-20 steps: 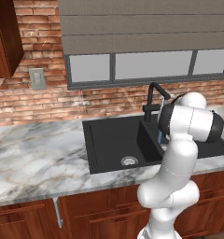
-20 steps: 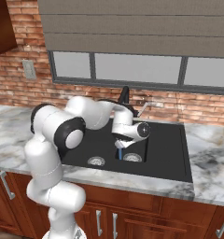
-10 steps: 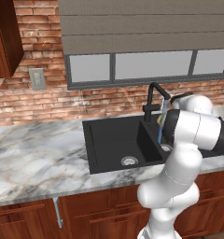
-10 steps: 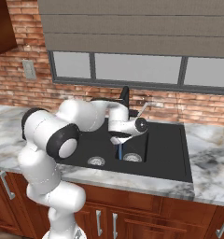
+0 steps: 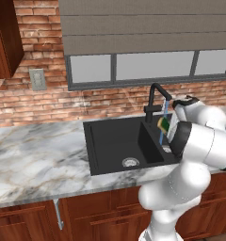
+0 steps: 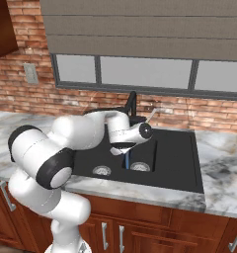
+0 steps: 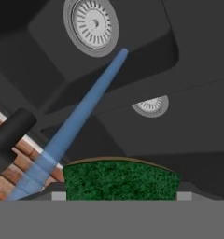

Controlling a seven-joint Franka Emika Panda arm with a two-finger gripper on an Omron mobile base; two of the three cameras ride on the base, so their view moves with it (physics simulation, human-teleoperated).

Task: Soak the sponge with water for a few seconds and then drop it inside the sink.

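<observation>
The sponge (image 7: 118, 179) shows its dark green face low in the hand view, and my gripper (image 7: 118, 194) is shut on it from both sides. In the left base view the sponge (image 5: 164, 124) hangs yellow and green under the faucet spout, above the black sink (image 5: 110, 141). The water (image 7: 81, 116) runs as a light-blue stream just past the sponge's left edge down into the sink (image 7: 198, 121). Whether the stream touches the sponge I cannot tell. In the right base view the water (image 6: 126, 161) falls below my gripper (image 6: 122, 147) toward a drain (image 6: 139, 167).
A black gooseneck faucet (image 5: 155, 100) stands behind the sink, close to my hand. A divider (image 5: 148, 139) splits the two basins, each with a silver drain (image 5: 130, 162). Marble counter (image 5: 35, 155) lies to the left, a brick wall and window behind.
My hand with the sponge has shifted a little to the left in the right base view, away from the stream. The arm's elbow has swung. The grip is unchanged.
</observation>
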